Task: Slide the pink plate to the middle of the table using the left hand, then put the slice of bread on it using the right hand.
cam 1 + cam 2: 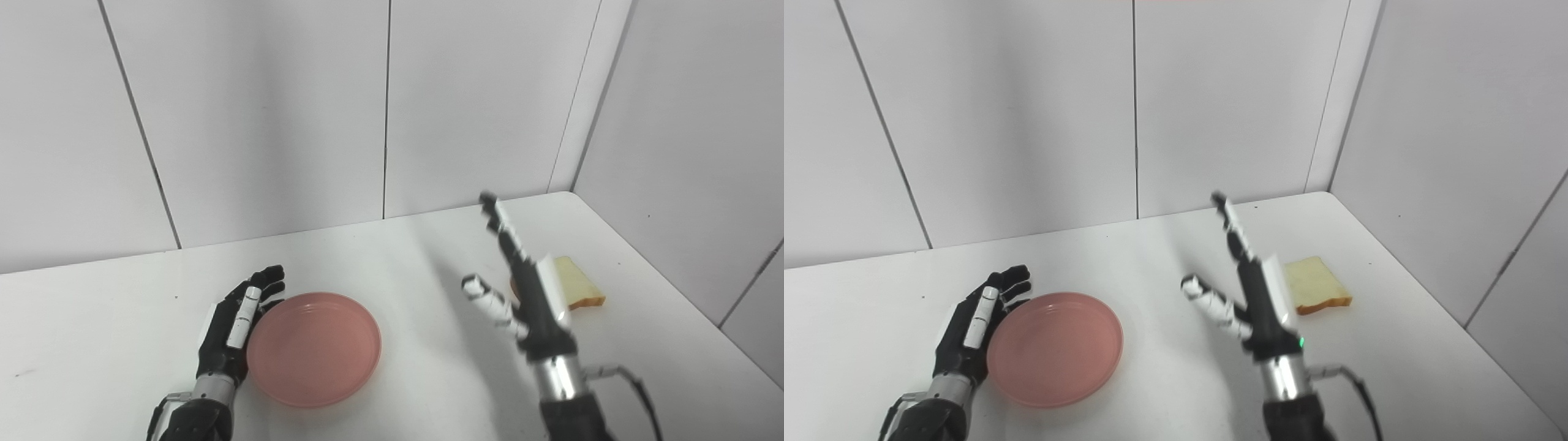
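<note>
The pink plate (313,347) lies on the white table (398,257), left of centre and near the front. My left hand (236,327) stands open against the plate's left rim, fingers stretched along it. A slice of bread (1314,285) lies flat toward the table's right side. My right hand (1252,294) is raised above the table just left of the bread, open, fingers extended upward and thumb spread to the left, holding nothing. In the left eye view this hand covers part of the bread (579,283).
White wall panels (263,110) close off the back of the table and its right side. The table's right edge (674,288) runs diagonally close behind the bread. A cable (631,376) loops off my right wrist.
</note>
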Action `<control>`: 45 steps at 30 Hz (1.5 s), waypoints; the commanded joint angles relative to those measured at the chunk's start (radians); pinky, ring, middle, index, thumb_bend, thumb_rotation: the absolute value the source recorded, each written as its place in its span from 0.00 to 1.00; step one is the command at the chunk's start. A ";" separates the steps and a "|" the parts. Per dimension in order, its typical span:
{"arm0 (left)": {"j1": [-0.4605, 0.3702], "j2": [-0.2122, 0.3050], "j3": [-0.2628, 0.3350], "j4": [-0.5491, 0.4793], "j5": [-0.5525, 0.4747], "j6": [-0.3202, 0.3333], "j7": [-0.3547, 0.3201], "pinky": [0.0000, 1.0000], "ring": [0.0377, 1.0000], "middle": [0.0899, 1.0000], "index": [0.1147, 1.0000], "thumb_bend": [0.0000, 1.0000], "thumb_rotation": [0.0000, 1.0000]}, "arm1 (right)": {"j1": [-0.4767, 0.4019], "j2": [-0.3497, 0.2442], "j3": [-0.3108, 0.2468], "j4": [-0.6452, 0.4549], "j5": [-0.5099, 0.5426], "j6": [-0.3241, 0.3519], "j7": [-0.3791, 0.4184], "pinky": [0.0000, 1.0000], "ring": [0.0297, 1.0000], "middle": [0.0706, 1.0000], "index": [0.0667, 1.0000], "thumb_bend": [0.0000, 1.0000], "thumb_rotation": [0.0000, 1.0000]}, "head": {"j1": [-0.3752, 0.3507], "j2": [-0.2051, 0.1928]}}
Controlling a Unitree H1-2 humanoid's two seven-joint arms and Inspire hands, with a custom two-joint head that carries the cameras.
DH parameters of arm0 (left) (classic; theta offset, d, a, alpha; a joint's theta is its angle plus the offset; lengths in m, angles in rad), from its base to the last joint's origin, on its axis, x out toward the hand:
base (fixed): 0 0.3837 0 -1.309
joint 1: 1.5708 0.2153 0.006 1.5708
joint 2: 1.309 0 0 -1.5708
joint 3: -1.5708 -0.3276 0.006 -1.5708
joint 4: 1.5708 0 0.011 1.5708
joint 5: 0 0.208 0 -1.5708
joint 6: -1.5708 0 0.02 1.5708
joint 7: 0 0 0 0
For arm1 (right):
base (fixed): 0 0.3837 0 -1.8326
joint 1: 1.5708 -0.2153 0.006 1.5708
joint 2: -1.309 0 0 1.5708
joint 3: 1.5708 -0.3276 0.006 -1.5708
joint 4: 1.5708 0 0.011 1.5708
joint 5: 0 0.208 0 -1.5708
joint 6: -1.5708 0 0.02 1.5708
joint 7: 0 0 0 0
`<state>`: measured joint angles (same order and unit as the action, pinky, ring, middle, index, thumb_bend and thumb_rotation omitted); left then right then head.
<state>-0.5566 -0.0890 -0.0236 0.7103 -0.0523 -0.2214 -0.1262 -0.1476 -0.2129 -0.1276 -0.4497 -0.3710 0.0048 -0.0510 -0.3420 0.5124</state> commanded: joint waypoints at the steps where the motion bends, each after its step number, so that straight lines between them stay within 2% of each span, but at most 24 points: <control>1: 0.035 -0.001 0.006 0.058 -0.009 -0.007 -0.001 0.70 0.79 0.77 0.61 0.85 0.80 | -0.055 -0.057 -0.035 -0.043 -0.013 0.069 0.029 0.93 0.97 0.97 0.97 0.89 1.00 | -0.001 -0.001; 5: 0.027 -0.003 0.004 0.072 -0.011 -0.014 -0.004 0.72 0.79 0.77 0.62 0.84 0.81 | -0.127 -0.165 -0.085 -0.039 -0.015 0.145 0.077 0.94 0.96 0.96 0.97 0.90 0.97 | -0.005 -0.005; 7: 0.025 -0.006 0.004 0.079 -0.012 -0.017 -0.002 0.71 0.79 0.77 0.61 0.84 0.81 | -0.160 -0.226 -0.095 -0.017 -0.022 0.167 0.104 0.90 0.94 0.95 0.95 0.91 0.93 | -0.001 -0.008; 11: 0.029 -0.012 0.006 0.079 -0.016 -0.021 -0.006 0.70 0.79 0.77 0.62 0.84 0.81 | -0.202 -0.336 -0.094 0.035 0.002 0.210 0.180 0.85 0.92 0.94 0.95 0.99 0.80 | 0.009 -0.010; 15: 0.025 -0.011 0.013 0.084 -0.017 -0.016 0.001 0.72 0.79 0.77 0.61 0.84 0.80 | -0.234 -0.440 -0.076 0.120 0.047 0.229 0.277 0.82 0.91 0.94 0.94 1.00 0.71 | 0.012 -0.012; 18: 0.023 -0.008 0.019 0.084 -0.017 -0.006 0.007 0.73 0.79 0.78 0.63 0.85 0.81 | -0.250 -0.528 -0.033 0.195 0.045 0.223 0.357 0.79 0.91 0.94 0.93 1.00 0.65 | 0.014 -0.015; 20: 0.022 -0.005 0.022 0.086 -0.019 -0.007 0.007 0.75 0.80 0.79 0.65 0.84 0.82 | -0.258 -0.596 0.012 0.260 0.025 0.198 0.412 0.83 0.94 0.95 0.93 1.00 0.61 | 0.015 -0.015; 23: 0.022 -0.003 0.026 0.085 -0.017 -0.006 0.010 0.75 0.80 0.79 0.66 0.83 0.83 | -0.276 -0.693 0.099 0.323 -0.038 0.186 0.495 0.86 0.96 0.97 0.95 1.00 0.59 | 0.019 -0.013; 26: 0.022 0.000 0.026 0.088 -0.011 -0.010 0.012 0.74 0.80 0.78 0.65 0.83 0.83 | -0.299 -0.770 0.183 0.351 -0.100 0.198 0.579 0.97 0.99 0.97 0.95 1.00 0.53 | 0.017 -0.012; 29: 0.021 0.002 0.025 0.090 -0.011 -0.009 0.010 0.74 0.80 0.78 0.65 0.83 0.83 | -0.324 -0.804 0.225 0.384 -0.126 0.188 0.625 1.00 1.00 0.97 0.93 1.00 0.43 | 0.017 -0.012; 32: 0.021 0.000 0.027 0.091 -0.015 -0.007 0.008 0.74 0.80 0.78 0.65 0.83 0.82 | -0.348 -0.823 0.248 0.418 -0.136 0.172 0.653 1.00 1.00 0.97 0.93 1.00 0.41 | 0.017 -0.012; 35: 0.023 0.000 0.024 0.089 -0.014 -0.007 0.005 0.74 0.80 0.78 0.64 0.83 0.82 | -0.381 -0.840 0.279 0.436 -0.157 0.200 0.721 1.00 1.00 0.99 0.94 1.00 0.42 | 0.021 -0.014; 38: 0.023 0.003 0.023 0.093 -0.012 -0.011 0.003 0.75 0.80 0.78 0.64 0.84 0.81 | -0.413 -0.855 0.310 0.474 -0.177 0.183 0.767 1.00 1.00 1.00 0.96 1.00 0.43 | 0.021 -0.014; 45: 0.024 0.004 0.021 0.081 -0.012 -0.009 0.001 0.73 0.78 0.76 0.62 0.82 0.80 | -0.453 -0.868 0.373 0.521 -0.310 0.108 0.747 1.00 1.00 0.98 0.95 1.00 0.42 | 0.025 -0.016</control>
<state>-0.5833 -0.0900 0.0001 0.7527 -0.0618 -0.2363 -0.1207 -0.5464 -1.0433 0.2525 0.0723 -0.6480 0.1552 0.7290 -0.3175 0.4955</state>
